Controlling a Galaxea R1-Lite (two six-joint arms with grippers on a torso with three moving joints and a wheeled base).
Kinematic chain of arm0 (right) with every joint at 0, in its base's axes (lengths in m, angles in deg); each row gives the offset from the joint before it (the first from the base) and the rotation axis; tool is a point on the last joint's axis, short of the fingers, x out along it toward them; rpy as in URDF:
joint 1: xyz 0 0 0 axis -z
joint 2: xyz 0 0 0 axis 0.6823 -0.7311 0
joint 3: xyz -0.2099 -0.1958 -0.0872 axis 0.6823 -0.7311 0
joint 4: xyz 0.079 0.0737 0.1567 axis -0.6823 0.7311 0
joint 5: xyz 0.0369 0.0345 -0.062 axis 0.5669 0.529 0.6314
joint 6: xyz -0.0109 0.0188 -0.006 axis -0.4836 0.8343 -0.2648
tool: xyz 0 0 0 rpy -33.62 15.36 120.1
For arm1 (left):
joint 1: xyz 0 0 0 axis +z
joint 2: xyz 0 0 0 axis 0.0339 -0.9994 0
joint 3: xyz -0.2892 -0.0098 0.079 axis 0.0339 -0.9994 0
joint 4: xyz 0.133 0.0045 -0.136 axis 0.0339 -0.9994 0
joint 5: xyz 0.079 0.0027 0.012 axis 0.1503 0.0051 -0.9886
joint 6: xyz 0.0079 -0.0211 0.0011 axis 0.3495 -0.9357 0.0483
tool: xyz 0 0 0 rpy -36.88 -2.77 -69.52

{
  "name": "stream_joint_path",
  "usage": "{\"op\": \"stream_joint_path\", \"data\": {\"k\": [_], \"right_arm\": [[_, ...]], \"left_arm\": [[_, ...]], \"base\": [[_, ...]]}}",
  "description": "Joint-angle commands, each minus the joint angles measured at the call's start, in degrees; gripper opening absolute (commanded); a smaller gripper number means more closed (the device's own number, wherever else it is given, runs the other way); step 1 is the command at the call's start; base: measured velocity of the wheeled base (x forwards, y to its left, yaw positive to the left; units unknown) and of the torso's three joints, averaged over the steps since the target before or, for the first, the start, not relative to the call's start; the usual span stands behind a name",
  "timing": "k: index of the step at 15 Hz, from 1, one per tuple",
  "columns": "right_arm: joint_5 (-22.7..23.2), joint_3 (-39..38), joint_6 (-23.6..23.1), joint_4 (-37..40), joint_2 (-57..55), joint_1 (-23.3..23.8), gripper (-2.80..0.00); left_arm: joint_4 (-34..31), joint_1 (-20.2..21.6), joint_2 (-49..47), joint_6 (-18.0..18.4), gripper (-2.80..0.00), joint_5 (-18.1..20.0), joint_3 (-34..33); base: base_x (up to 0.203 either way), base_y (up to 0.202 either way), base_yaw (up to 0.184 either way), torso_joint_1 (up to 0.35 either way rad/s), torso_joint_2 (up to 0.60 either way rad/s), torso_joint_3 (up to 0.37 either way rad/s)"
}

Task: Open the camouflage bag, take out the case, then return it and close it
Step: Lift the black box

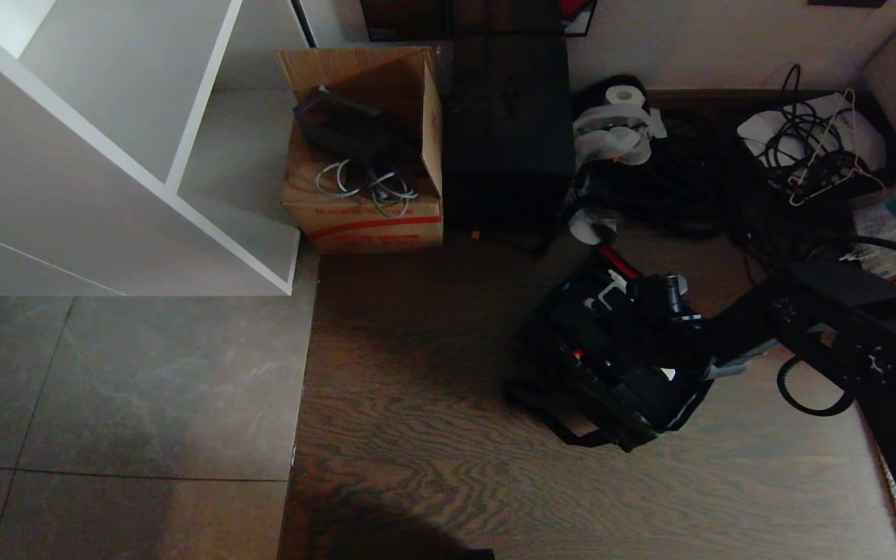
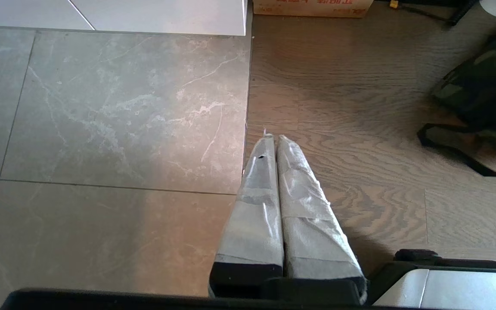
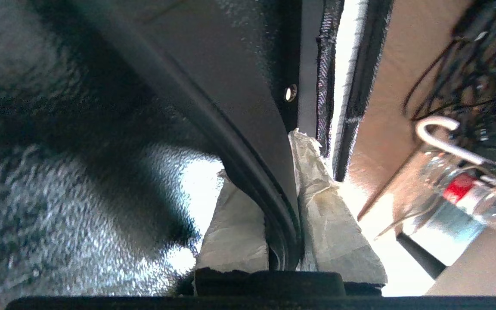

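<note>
Nearest the robot, the left gripper (image 2: 272, 142) hangs idle above the seam where grey tile (image 2: 101, 129) meets wood floor (image 2: 360, 86). Its two taped fingers (image 2: 254, 206) are pressed flat together with nothing between them.

A little farther out, on the wood floor to the robot's right, lies the bag (image 1: 611, 365). In the head view it is a dark, boxy shape with black straps (image 1: 572, 435) trailing toward the robot, a red strip showing at its far edge, and small white and red details on top. The left wrist view catches its camouflage side (image 2: 480, 90) and a loop of strap.

The right arm (image 1: 845, 327) reaches in from the right, and the right gripper (image 3: 283, 202) is at the bag. In the right wrist view its taped fingers (image 3: 330, 224) pinch a thin black edge with a rounded rim, part of a textured black panel (image 3: 230, 64) that fills much of that view. Whether this panel is the bag's lid or the case cannot be told.

Beyond the bag, against the wall, stand a cardboard box (image 1: 370, 155) holding a dark object and coiled grey cables, a black box (image 1: 509, 132) just beside it, a paper roll (image 1: 624, 97), and a tangle of black cables (image 1: 728, 179). A white shelf (image 1: 106, 140) stands at far left.
</note>
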Motion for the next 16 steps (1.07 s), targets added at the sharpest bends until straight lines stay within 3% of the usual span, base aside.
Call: {"op": "stream_joint_path", "data": {"k": [1, 6, 8, 10, 16], "right_arm": [[-0.11, -4.26, 0.26, -2.02, 4.81, -1.80, -2.80], [-0.50, -14.28, 2.68, -9.16, 10.50, -8.52, -2.80], [-3.65, -16.77, 4.37, -11.31, 11.97, -11.06, -2.80], [-6.01, -17.22, 4.89, -11.91, 14.34, -11.48, -2.80], [-6.38, -21.98, 5.03, -11.60, 25.31, -13.53, -2.80]], "left_arm": [[0.02, 0.00, 0.00, -0.01, -2.80, -0.02, 0.00], [0.02, 0.00, 0.00, -0.01, -2.80, -0.02, 0.00], [0.02, 0.00, 0.00, -0.01, -2.80, -0.02, 0.00], [0.02, 0.00, 0.00, -0.01, -2.80, -0.02, 0.00], [0.02, 0.00, 0.00, -0.01, -2.80, -0.02, 0.00]], "base": [[0.000, 0.000, 0.000, 0.000, 0.00, 0.000], [0.000, 0.000, 0.000, 0.000, 0.00, 0.000], [0.000, 0.000, 0.000, 0.000, 0.00, 0.000], [0.000, 0.000, 0.000, 0.000, 0.00, 0.000], [0.000, 0.000, 0.000, 0.000, 0.00, 0.000]]}}
